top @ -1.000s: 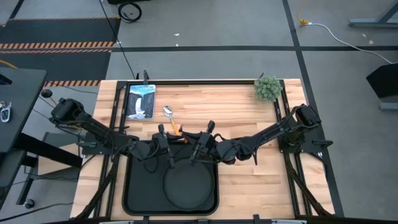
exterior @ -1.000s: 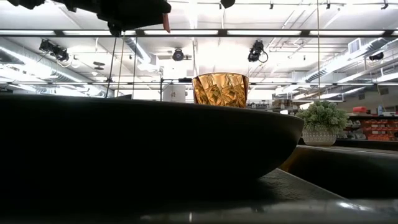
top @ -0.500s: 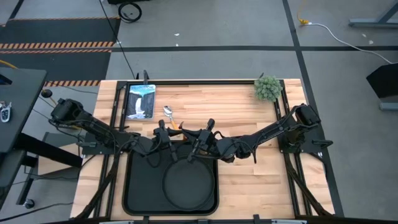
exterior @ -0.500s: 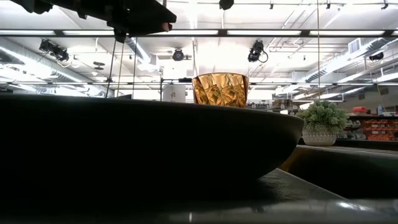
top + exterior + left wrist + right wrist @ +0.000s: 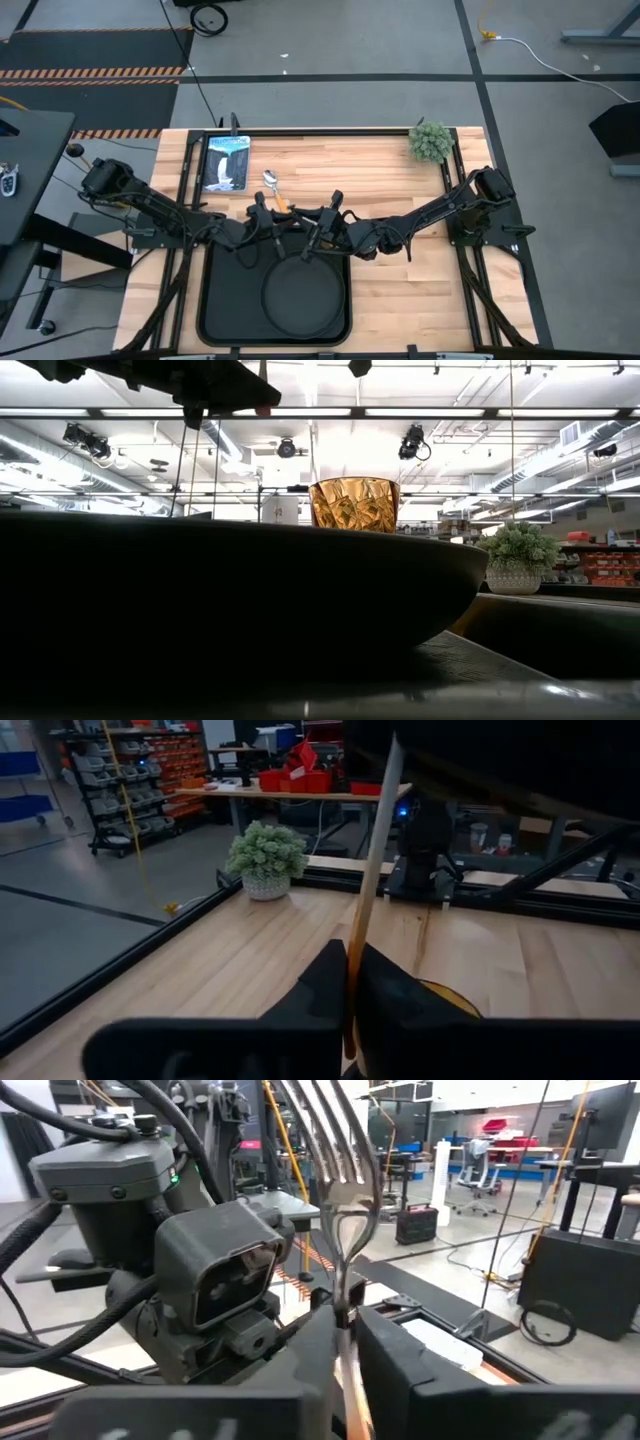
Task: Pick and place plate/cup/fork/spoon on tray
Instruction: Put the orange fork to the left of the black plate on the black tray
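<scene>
Both grippers meet above the far edge of the black tray [image 5: 215, 300]. They hold the fork between them, its silver tines [image 5: 338, 1140] showing in the right wrist view and its orange handle [image 5: 368, 870] in the left wrist view. My left gripper [image 5: 266, 216] and my right gripper [image 5: 320, 222] are both shut on it. The round black plate [image 5: 300, 292] lies flat in the tray. The amber cup [image 5: 353, 505] stands upright behind the plate in the low view; in the high view the arms hide it. The spoon [image 5: 272, 184] lies on the wood beyond the tray. My left gripper pinches the fork's orange handle [image 5: 350, 982] between its two fingers. The handle runs on past the fingertips toward my right gripper. The fork is clear of the tray and table. My right gripper pinches the fork at its neck [image 5: 343, 1302], where the metal meets the handle, between its two fingers. The tines stick out beyond the fingertips, and the handle runs back between the fingers. The fork is lifted clear.
A small blue-white picture panel [image 5: 226, 162] lies flat at the table's far left. A potted plant [image 5: 431, 141] stands at the far right. Bare wood lies to the right of the tray.
Both grippers have drifted a little toward the table's far edge above the tray's rim, my left gripper closing in on the fork that my right gripper holds up. The plate, the cup and the spoon have kept their places.
</scene>
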Controlling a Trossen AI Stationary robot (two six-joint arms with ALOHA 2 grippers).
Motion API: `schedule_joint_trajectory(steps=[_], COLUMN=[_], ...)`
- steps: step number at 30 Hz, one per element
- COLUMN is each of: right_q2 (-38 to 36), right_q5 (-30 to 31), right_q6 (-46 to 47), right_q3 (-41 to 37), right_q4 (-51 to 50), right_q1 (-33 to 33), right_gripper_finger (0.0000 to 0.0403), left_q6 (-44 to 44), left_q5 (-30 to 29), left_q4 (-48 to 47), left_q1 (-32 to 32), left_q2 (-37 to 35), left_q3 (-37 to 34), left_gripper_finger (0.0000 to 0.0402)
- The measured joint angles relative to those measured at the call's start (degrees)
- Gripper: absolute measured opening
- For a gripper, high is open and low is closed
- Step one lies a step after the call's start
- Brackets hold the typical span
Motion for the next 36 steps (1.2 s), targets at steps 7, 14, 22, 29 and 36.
schedule_joint_trajectory(steps=[7,14,22,29,36], right_q2=[-0.01,-2.0,-9.8,-21.12,-27.02], right_q5=[0.29,-1.06,-0.81,1.2,4.26], right_q6=[-0.47,2.56,9.73,7.28,4.56], right_q3=[0.0,-0.04,-0.04,-0.04,-0.02], right_q4=[-1.95,-15.36,-38.06,-48.76,-52.35], right_q1=[0.65,3.8,9.96,12.58,12.67], right_gripper_finger=[0.0131,0.0179,0.0181,0.0179,0.017], left_q6=[-0.28,-13.91,-48.63,-76.63,-102.09], left_q5=[1.25,13.95,21.27,16.35,11.84], left_q4=[0.21,-15.96,-42.41,-54.05,-57.33], left_q1=[-0.09,-0.17,-10.19,-23.06,-34.56], left_q2=[-0.16,-5.63,-7.91,-7.61,-3.83], left_q3=[0.0,0.0,-0.02,0.0,-0.01], left_gripper_finger=[0.0012,0.0012,0.0018,0.0013,0.0013])
